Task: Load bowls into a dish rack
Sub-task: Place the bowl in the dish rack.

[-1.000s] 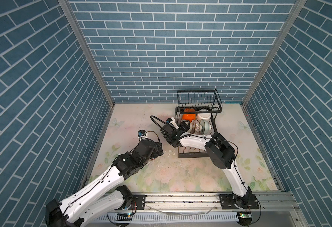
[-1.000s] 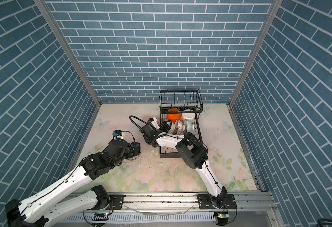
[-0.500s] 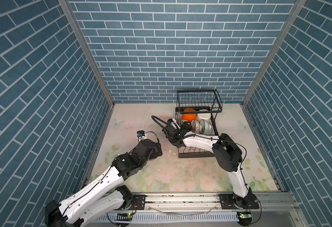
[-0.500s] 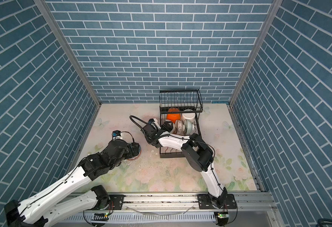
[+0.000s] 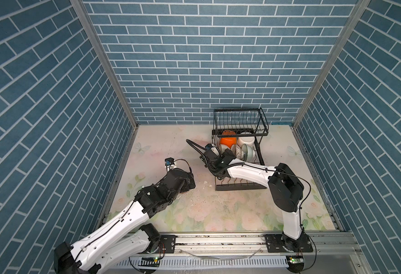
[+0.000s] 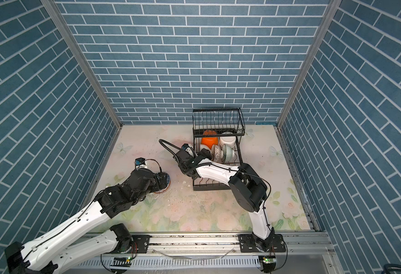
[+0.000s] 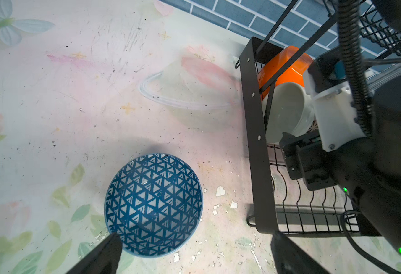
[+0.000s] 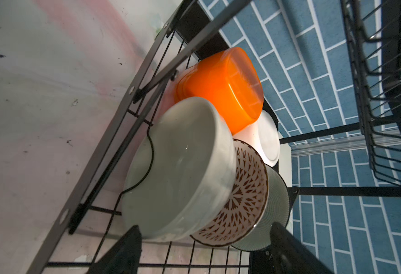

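Left gripper spread over glossy blue triangle-lattice bowl on scuffed floral mat; right gripper splayed near smooth cream bowl tipped in black wire rack.

In the lower tray of the dish rack, toward its back: bowls on edge, leaning together. On the surface left of the rack, apart: a lone bowl, upright.
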`<action>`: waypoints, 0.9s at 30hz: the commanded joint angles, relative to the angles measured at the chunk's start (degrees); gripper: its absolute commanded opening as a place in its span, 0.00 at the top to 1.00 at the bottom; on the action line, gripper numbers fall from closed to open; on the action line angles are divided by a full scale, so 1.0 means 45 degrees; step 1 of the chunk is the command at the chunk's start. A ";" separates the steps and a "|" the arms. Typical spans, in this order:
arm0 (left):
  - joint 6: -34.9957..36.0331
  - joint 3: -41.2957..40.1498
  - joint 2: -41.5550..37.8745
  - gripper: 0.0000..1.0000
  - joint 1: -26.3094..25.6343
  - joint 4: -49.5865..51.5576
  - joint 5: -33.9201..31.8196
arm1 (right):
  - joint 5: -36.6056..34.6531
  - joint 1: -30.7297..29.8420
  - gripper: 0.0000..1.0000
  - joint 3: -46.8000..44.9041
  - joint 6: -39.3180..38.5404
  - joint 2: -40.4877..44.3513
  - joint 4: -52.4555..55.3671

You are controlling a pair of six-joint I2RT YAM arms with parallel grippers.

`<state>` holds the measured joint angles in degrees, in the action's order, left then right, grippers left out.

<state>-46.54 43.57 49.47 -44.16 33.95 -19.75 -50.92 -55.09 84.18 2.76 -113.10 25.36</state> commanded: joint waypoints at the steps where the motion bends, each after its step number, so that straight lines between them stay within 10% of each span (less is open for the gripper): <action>1: 0.0150 0.0149 -0.0135 0.00 0.0068 0.0363 -0.0279 | 0.0490 -0.0008 0.15 -0.0422 0.0781 0.0777 0.0571; 27: -0.0524 0.0442 0.0841 0.00 0.1063 0.2765 0.0111 | 0.6710 0.0706 0.26 -0.2259 0.2990 0.5998 0.2930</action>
<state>-48.31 44.66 52.29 -40.71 43.24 -20.75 -26.70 -53.54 76.27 11.07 -90.15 34.57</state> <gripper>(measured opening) 0.996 0.738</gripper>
